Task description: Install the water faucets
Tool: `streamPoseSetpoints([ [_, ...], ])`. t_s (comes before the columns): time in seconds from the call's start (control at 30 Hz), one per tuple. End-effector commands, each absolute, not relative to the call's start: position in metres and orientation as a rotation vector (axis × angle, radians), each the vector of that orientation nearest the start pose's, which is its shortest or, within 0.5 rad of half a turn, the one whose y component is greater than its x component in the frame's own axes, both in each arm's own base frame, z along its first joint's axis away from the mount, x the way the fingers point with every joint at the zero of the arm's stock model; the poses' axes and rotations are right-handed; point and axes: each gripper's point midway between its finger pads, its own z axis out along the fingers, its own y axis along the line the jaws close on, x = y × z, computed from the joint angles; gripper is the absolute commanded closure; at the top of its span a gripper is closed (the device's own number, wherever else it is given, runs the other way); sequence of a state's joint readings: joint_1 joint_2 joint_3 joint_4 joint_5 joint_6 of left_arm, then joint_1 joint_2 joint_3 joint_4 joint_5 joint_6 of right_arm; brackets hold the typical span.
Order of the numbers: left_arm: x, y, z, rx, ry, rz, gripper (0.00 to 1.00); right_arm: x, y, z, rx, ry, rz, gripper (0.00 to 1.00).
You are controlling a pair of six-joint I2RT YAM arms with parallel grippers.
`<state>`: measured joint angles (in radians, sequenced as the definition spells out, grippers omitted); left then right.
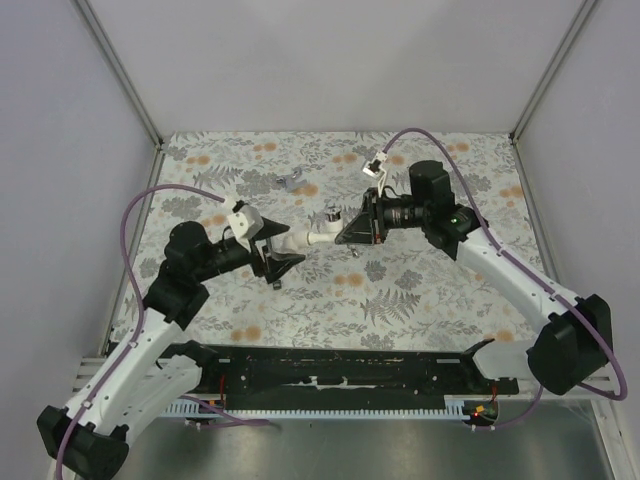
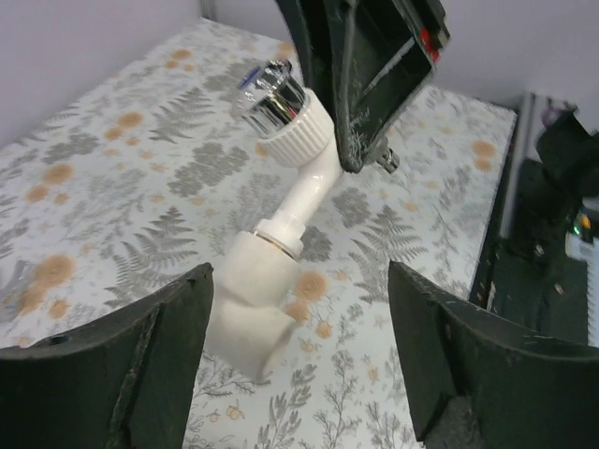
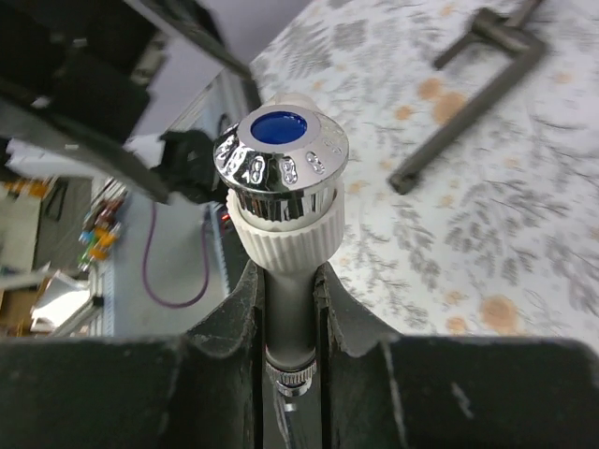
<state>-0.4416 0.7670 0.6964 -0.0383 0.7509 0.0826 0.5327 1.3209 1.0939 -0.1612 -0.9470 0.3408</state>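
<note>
Faucet [image 1: 306, 238] hangs above the worktop [image 1: 430, 290], its long axis running between my jaws: right jaws clenched just under its chrome cap [image 3: 281, 159], left jaws released and straddling its white elbow end [image 2: 248, 313].

Light is bright and even, shadows faint and soft. Glare glints on the chrome of the faucet [image 3: 281, 164]. My fingers [image 2: 103, 365] blur at the wrist views' lower edges.
</note>
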Motion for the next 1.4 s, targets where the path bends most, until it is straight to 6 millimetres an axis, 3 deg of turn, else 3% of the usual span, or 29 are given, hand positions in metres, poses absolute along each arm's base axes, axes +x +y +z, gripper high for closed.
streamPoseSetpoints([
  [0.0, 0.235, -0.195, 0.319, 0.555, 1.454, -0.782, 0.18, 0.273, 0.273, 0.258, -0.616, 1.989, 1.256, 1.00],
  [0.13, 0.253, -0.147, 0.312, 0.246, 1.574, -0.598, 0.07, 0.324, 0.219, 0.232, -0.308, 2.086, 1.075, 1.00],
  [0.27, 0.256, -0.100, 0.280, 0.024, 1.714, -0.385, 0.01, 0.376, 0.154, 0.205, 0.046, 2.119, 0.946, 1.00],
  [0.4, 0.249, -0.068, 0.248, -0.175, 1.796, -0.273, 0.00, 0.423, 0.070, 0.180, 0.421, 2.020, 0.806, 1.00],
  [0.5, 0.242, -0.056, 0.225, -0.274, 1.843, -0.241, 0.00, 0.447, 0.027, 0.159, 0.570, 1.955, 0.668, 1.00],
  [0.6, 0.237, -0.057, 0.211, -0.317, 1.873, -0.264, 0.00, 0.473, 0.009, 0.140, 0.623, 1.944, 0.641, 0.99],
  [0.7, 0.235, -0.058, 0.204, -0.324, 1.896, -0.267, 0.00, 0.495, 0.006, 0.123, 0.655, 1.954, 0.654, 0.96],
  [0.8, 0.235, -0.054, 0.207, -0.324, 1.891, -0.244, 0.00, 0.510, 0.010, 0.102, 0.687, 1.967, 0.713, 0.87],
  [0.87, 0.233, -0.050, 0.210, -0.328, 1.883, -0.231, 0.00, 0.515, 0.014, 0.089, 0.718, 1.980, 0.761, 0.72],
  [0.97, 0.231, -0.048, 0.217, -0.350, 1.854, -0.242, 0.00, 0.508, 0.017, 0.076, 0.760, 2.014, 0.821, 0.41],
  [1.1, 0.228, -0.045, 0.224, -0.386, 1.817, -0.268, 0.00, 0.485, 0.005, 0.072, 0.795, 2.069, 0.757, 0.28],
  [1.27, 0.223, -0.036, 0.232, -0.386, 1.790, -0.233, 0.00, 0.445, -0.024, 0.065, 0.830, 2.218, 0.556, 0.11],
  [1.37, 0.220, -0.030, 0.242, -0.386, 1.770, -0.210, 0.00, 0.425, -0.040, 0.075, 0.852, 2.256, 0.440, 0.02],
])
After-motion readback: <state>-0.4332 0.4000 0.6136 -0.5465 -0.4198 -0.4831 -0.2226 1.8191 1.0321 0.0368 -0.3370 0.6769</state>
